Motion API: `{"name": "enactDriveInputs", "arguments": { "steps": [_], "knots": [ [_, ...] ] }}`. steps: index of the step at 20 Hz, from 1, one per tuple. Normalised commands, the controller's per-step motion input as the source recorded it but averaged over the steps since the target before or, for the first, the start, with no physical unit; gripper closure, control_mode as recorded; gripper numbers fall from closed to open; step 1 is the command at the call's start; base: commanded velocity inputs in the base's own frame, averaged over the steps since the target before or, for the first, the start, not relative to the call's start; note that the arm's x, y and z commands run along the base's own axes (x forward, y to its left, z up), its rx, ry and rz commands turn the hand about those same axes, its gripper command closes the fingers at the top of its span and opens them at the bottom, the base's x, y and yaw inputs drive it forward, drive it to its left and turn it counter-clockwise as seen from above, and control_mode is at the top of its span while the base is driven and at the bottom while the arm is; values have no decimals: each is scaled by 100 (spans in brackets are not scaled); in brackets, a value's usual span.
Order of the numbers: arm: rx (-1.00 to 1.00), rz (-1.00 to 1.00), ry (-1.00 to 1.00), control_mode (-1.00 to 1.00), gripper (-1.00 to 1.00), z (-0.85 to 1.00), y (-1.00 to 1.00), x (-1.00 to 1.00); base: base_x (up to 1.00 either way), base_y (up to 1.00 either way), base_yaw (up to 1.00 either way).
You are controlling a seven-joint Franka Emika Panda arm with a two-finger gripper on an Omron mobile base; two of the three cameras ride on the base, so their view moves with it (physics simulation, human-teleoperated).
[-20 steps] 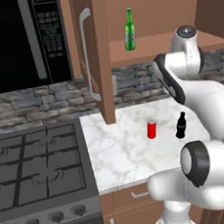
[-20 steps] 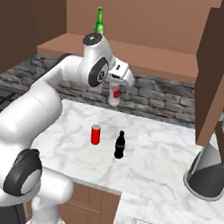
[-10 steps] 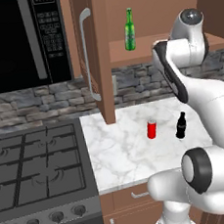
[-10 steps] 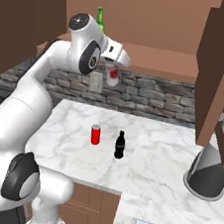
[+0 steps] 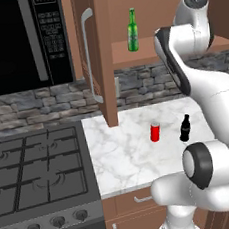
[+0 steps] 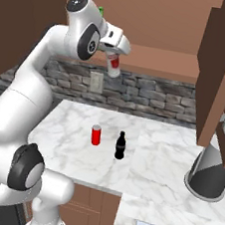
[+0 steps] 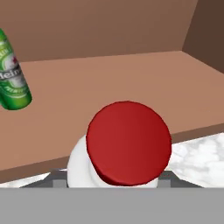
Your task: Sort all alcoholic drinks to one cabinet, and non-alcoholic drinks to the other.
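Item: white bottle (image 6: 112, 64), red cap, clamped in my gripper (image 6: 112, 54). I am lifting it toward the cabinet shelf (image 7: 109, 83); keep upright, right of the green bottle (image 7: 12, 74), well apart.

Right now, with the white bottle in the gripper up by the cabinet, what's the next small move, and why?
Probably ease the white bottle forward onto the shelf, right of the green bottle. The gripper holds it tilted at the shelf's front edge, not yet over the board, and the spot beside the green bottle looks free.
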Motion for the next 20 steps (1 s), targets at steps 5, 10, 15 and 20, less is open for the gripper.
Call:
{"name": "enactDriveInputs", "arguments": {
  "steps": [5,10,15,20],
  "knots": [
    [-5,0,-5,-100,100,35,0,15,0,0,0],
    [-5,0,-9,-100,100,58,1,1,0,0,0],
    [-4,0,-10,-100,100,51,2,0,0,0,0],
    [-2,0,-4,-100,100,10,0,25,0,0,0]
  ]
}}
